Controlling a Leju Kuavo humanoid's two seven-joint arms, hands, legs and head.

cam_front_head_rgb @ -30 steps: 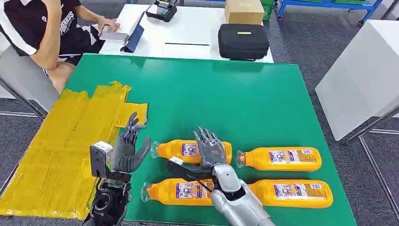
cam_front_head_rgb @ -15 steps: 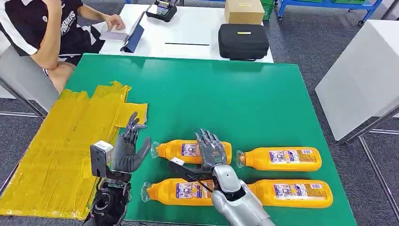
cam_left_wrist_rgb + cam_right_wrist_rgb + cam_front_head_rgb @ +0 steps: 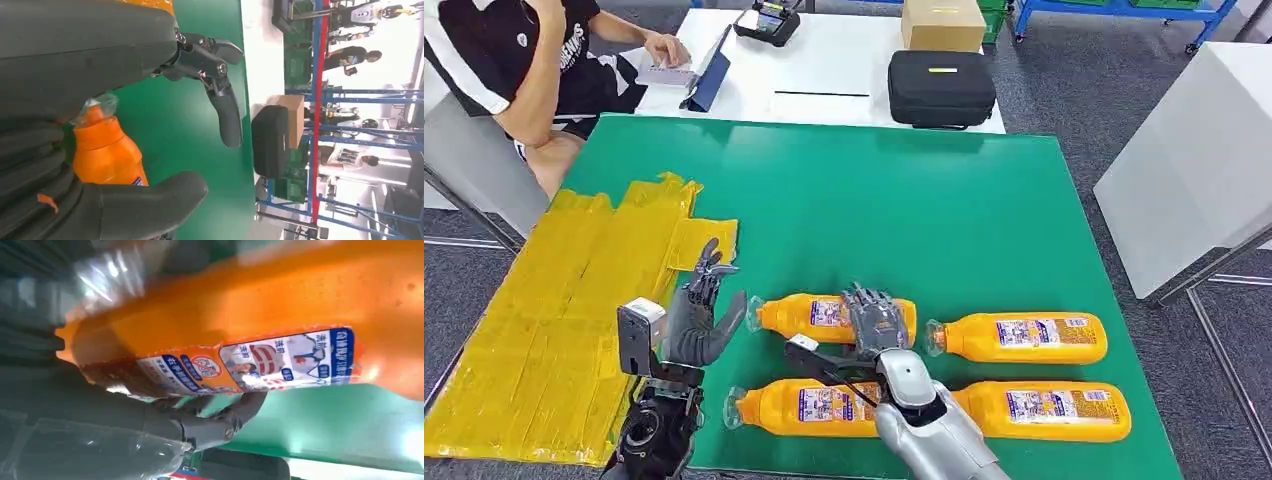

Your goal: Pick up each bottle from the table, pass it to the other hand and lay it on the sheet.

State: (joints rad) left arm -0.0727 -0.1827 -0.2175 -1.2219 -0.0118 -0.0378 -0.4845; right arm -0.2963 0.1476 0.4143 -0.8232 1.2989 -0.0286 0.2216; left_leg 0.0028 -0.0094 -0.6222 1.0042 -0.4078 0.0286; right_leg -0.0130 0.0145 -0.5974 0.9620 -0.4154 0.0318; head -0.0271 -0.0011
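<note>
Orange bottles [image 3: 1024, 338], yellow sheet [image 3: 554, 320], green table [image 3: 904, 210]

Right hand [image 3: 876, 318]: lies over the far-left orange bottle [image 3: 824, 318], hiding part of its body and label beneath the fingers.
Near-left bottle [image 3: 809, 405]: its right end is covered by the right arm behind that hand.
Right wrist view: bottle base end beside the hand is blurred.
Seated person [image 3: 519, 60]: cut off by the picture's edge.
</note>
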